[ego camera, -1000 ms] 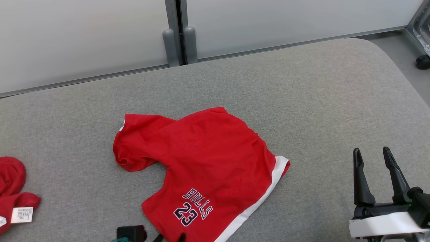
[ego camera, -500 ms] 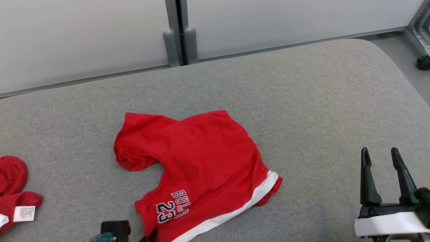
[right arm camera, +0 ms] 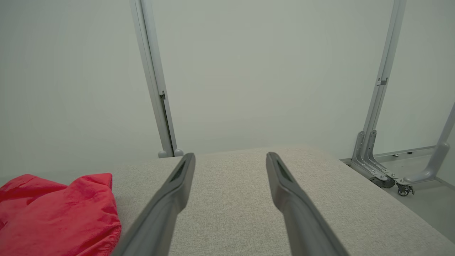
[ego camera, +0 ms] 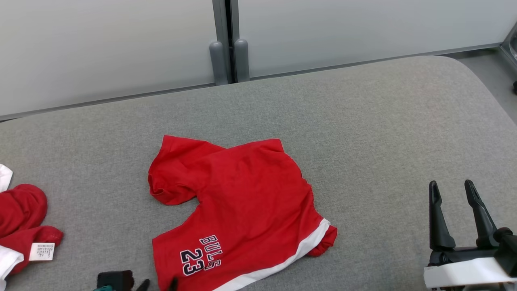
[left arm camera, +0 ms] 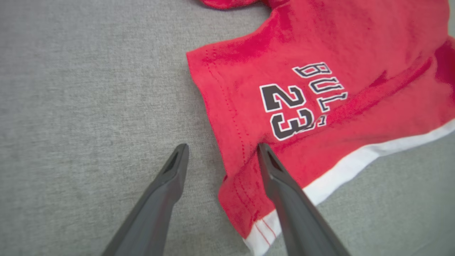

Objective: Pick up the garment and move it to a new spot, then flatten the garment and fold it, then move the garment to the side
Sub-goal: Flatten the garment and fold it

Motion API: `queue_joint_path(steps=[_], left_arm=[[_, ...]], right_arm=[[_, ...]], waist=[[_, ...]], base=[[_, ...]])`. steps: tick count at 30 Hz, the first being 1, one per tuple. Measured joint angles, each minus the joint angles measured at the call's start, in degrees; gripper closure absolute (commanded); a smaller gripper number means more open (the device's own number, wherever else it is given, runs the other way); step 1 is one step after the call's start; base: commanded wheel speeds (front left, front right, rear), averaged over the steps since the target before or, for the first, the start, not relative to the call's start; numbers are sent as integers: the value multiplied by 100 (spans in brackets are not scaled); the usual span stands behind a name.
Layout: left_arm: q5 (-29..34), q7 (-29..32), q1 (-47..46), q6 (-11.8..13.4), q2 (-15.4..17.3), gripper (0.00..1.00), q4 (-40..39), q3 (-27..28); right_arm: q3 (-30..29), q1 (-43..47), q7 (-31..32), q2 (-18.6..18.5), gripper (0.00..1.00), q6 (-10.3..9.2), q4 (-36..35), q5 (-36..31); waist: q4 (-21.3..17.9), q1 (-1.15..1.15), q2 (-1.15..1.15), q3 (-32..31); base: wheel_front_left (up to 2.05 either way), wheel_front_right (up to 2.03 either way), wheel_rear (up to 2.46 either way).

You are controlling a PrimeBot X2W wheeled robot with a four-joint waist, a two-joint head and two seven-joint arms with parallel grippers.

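The garment (ego camera: 242,202) is red with a white hem band and a dark "23" print, and it lies loosely spread on the grey cushioned table (ego camera: 363,121). My left gripper (ego camera: 158,284) is at the bottom edge of the head view, at the garment's near left corner. In the left wrist view the left gripper (left arm camera: 223,147) is open across the edge of the garment (left arm camera: 320,53), one finger over the fabric and one over bare cushion. Far to the right my right gripper (ego camera: 451,184) hangs open and empty. The right wrist view shows the right gripper (right arm camera: 231,155) and the garment (right arm camera: 60,213) at lower left.
More red and white clothing (ego camera: 20,218) with a label lies at the table's left edge. Pale wall panels with a grey post (ego camera: 226,40) stand behind the table. The table's rounded right end drops to the floor, where a wheeled metal frame (right arm camera: 376,170) stands.
The left gripper shut on the garment's near corner, dragged it to the left and creased the print, then opened again. The head camera has shifted a little. The right gripper has stayed open.
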Motion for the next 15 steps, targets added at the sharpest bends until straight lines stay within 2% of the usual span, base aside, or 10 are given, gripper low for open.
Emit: queue_joint_path(steps=[2,3,4,5,8,12,15], left_arm=[[18,-89,49,44,34,0,-32,46],[58,-419,185,203,48,0,-115,237],[58,-419,185,203,48,0,-115,237],[187,-737,309,259,113,0,-200,324],[245,-1071,423,327,100,0,-264,465],[641,-1658,535,379,92,0,-258,595],[1029,-1803,533,320,-98,0,-236,831]], right_arm=[[-27,16,0,-1,0,-1,-3,-11],[-91,55,0,-2,0,0,-23,-70],[-91,55,0,-2,0,0,-23,-70],[-146,88,-1,-4,0,-1,-67,-131],[-202,123,0,-37,0,-1,-116,-192],[-296,237,0,-176,0,0,-162,-248],[-359,295,0,-259,0,-1,-155,-258]], waist=[[8,0,0,-24],[26,0,0,-70],[26,0,0,-70],[52,0,0,-130],[94,0,0,-192],[210,0,0,-346],[320,0,0,-458]], base=[[0,0,0],[0,0,0],[0,0,0],[0,0,0],[0,0,0],[0,0,0],[0,0,0]])
